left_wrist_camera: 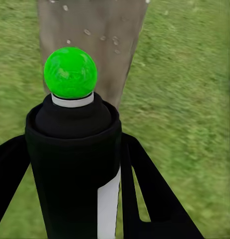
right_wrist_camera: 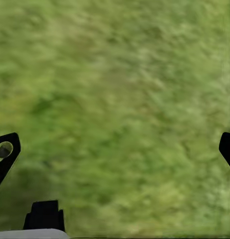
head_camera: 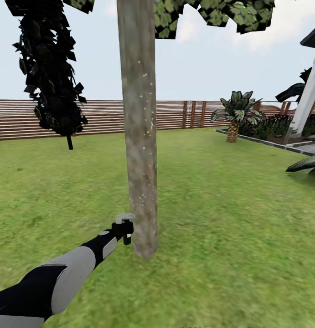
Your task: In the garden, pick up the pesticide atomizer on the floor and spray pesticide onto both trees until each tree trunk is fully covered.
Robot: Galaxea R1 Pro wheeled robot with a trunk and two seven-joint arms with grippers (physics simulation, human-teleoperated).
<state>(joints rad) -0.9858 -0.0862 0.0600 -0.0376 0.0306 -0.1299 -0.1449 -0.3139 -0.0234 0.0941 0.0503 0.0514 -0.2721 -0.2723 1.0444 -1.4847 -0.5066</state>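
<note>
A mottled grey-brown tree trunk [head_camera: 140,136], straight, rough and flecked with pale specks, rises from the blurred green lawn [head_camera: 230,218], a brown slatted fence [head_camera: 20,118] behind it. The left gripper [head_camera: 126,229], at the end of a black-and-grey arm, pinches the pesticide atomizer [left_wrist_camera: 75,164], a near-black cylinder with a white stripe and a glossy green ball cap, held just beside the trunk's base. Over grass, the right gripper [right_wrist_camera: 115,149] has its dark fingertips [right_wrist_camera: 5,152] spread wide.
</note>
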